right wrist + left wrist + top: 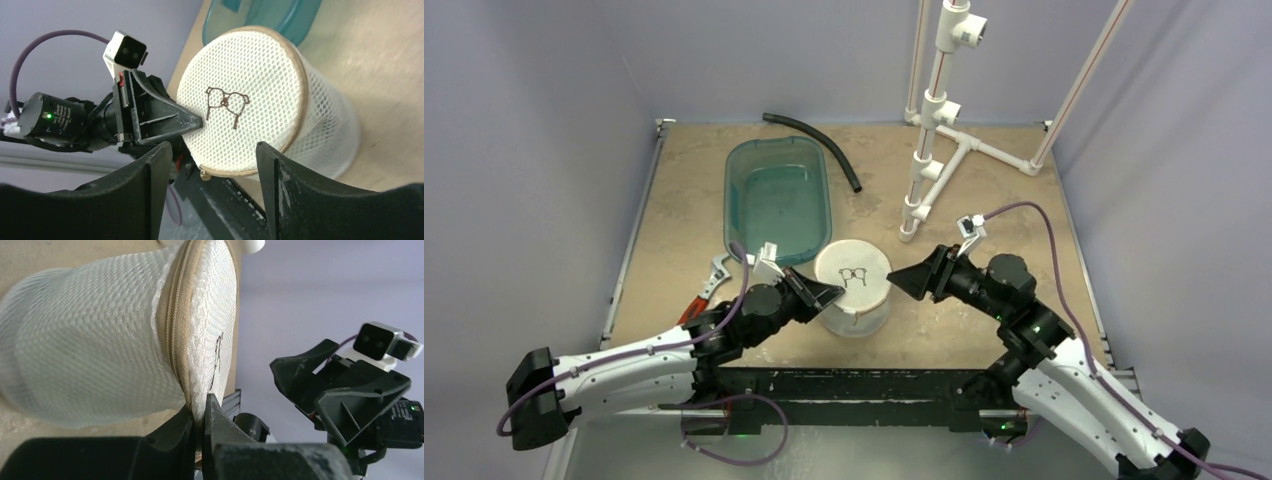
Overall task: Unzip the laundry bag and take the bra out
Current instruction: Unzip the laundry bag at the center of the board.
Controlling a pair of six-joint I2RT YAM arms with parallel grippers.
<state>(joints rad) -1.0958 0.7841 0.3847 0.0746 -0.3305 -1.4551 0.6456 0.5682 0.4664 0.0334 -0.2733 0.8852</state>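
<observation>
Left gripper (202, 422): jaws pressed together, with a fold of the white mesh at the lid's rim caught between the tips. The grip sits on the left edge of the laundry bag (90, 340), right where the tan zip (176, 315) runs round the top. In the left wrist view the zip teeth are meshed along all of the arc that shows.

Right gripper (212, 147): jaws wide apart, nothing between them. The bag's round lid fills the gap between the two fingers (155, 175) in the right wrist view, but it lies beyond the tips. From above, this gripper is just beside the right edge of the lid; I cannot tell whether it touches.

The bag stands upright on the table (984, 200), directly between the two grippers and close to the near edge. The black bra outline (225, 102) on the lid faces up. A small metal zip pull (204, 174) hangs free at the near rim, outside either grip. Contents not visible through the mesh.

Further out:
- teal tub (776, 195), just behind the bag
- black hose (819, 140), beyond the tub
- white pipe stand (934, 150), at back right
- wrench (716, 275), left of the left gripper
</observation>
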